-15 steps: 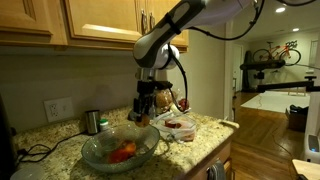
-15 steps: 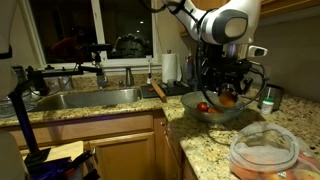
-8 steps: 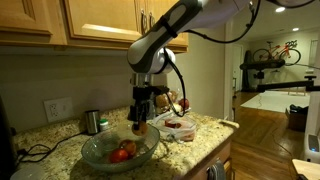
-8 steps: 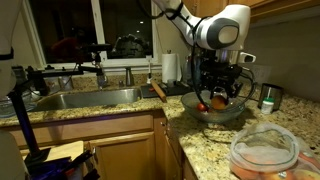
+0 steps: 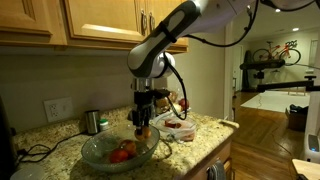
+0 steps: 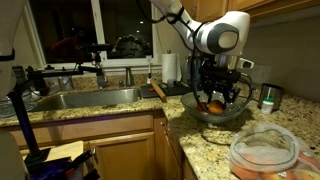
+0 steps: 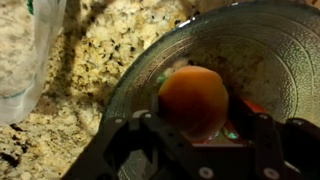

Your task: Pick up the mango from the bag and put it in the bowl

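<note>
The gripper [image 7: 200, 128] clasps the orange mango [image 7: 193, 98] over the bowl [image 7: 265, 55], seemingly near the height of its rim; the bag [image 7: 25, 55] lies beside the bowl on the worktop [image 7: 90, 70].

Honey-wood cabinets [image 5: 95, 20] hang over a speckled granite worktop [image 5: 60, 135]. A steel sink [image 6: 88, 98] sits under a dark window [image 6: 70, 25], and a wooden floor [image 5: 262, 125] shows beyond.

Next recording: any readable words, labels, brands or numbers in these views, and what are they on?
None can be read. The bag shows what looks like a small green mark at its top edge in the wrist view, too blurred to read. The bowl, the mango and the gripper holding it show no lettering.
</note>
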{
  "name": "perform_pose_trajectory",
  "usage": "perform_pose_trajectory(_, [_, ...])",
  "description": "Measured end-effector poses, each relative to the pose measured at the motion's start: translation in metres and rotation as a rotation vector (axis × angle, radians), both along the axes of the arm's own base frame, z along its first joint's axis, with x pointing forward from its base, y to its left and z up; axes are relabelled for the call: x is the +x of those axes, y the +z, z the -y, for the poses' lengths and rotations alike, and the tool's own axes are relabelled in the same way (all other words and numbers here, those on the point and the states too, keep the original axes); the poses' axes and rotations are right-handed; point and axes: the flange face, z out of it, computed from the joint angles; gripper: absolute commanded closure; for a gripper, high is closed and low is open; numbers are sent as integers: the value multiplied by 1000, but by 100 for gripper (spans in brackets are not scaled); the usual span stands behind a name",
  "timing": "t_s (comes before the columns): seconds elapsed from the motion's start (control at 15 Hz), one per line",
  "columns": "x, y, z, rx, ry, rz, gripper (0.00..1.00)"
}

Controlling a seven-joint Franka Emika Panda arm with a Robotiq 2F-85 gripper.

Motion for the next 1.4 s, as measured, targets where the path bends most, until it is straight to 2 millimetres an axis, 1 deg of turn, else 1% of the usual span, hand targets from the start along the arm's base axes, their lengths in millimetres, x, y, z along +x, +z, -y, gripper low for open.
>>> perform_pose_trajectory(0.53, [-2,-6,-1,-2,6,-24,56])
perform_pose_trajectory(0.87, [-1,-18,0,0,6,-43,56])
perform_pose_trajectory(0.93, [-1,-20,0,0,6,-46,44])
perform_pose_trajectory(1.0, [-1,-21,0,1,6,-48,8])
perform_pose_trajectory(1.07, [-1,-23,0,1,6,-50,8])
perform_pose_trajectory(1.27, [1,-24,0,1,6,-53,0])
perform_pose_trajectory(1.4, [4,-20,1,1,5,-47,0])
